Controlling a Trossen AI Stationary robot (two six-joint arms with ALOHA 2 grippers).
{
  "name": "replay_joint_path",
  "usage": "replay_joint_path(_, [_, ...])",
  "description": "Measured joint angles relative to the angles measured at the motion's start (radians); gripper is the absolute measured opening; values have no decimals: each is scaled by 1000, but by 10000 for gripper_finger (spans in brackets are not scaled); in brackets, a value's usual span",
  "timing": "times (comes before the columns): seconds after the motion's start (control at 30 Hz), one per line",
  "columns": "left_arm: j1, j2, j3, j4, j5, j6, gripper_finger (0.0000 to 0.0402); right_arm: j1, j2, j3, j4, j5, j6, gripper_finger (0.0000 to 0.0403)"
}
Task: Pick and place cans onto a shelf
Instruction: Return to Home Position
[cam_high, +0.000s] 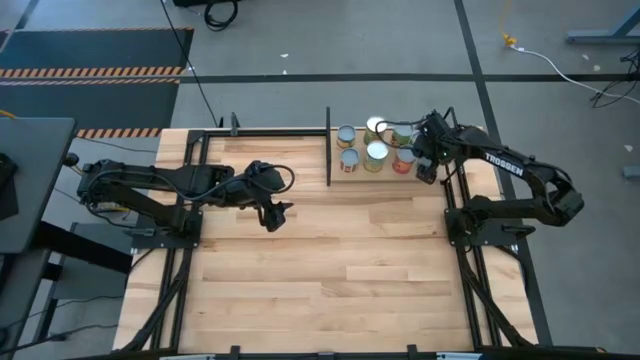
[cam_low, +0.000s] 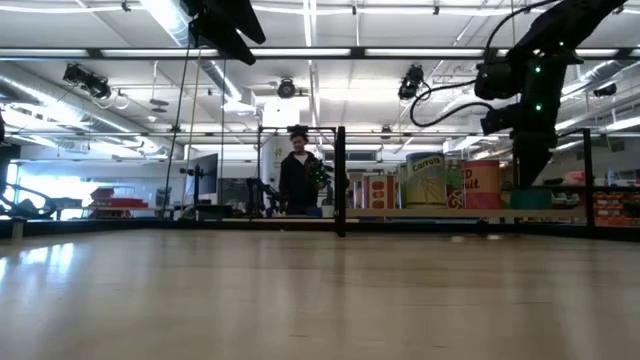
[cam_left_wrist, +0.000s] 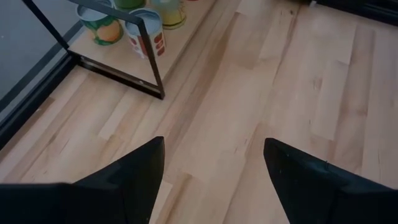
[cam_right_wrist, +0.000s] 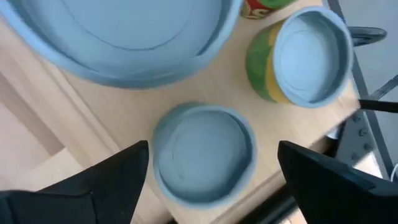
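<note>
Over the right end of the shelf (cam_left_wrist: 186, 28), the right pincer (cam_right_wrist: 212, 149) hangs spread and empty just above the cans (cam_high: 375, 150), all standing on it at the far side of the counter (cam_high: 330, 280); the left pincer (cam_left_wrist: 212, 143), also spread, waits over the counter. Risk: a low or sideways withdrawal could clip the nearest can, close to the shelf edge, and topple it off. Legible: "TROSSEN" on the right arm (cam_high: 505, 165), "Carrots" on the carrot can (cam_low: 425, 170).

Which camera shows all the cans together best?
The high view: it shows the whole cluster of cans from above. The low view shows only side labels, cans overlapping. The left wrist view catches a few at its edge; the right wrist view sees just a few lids close up.
</note>
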Motion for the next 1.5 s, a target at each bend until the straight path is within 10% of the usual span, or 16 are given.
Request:
replay_joint_path(0.33, [-15,-46,0,41,0,12,279,70,-1,267,-304,18,107,350])
replay_joint_path(0.6, [-21,-212,0,83,22,69,253,318,-20,432,-443,-197,451,347])
replay_joint_path(0.93, [-12,-205,1,535,369,232,174,836,-94,433,-38,-208,950,218])
replay_joint_path(1.23, [52,-101,-2,683,411,226,97,1117,-144,433,473,-77,792,12])
replay_joint_path(1.5, [127,-149,0,647,279,203,19,1146,-176,433,730,-108,741,66])
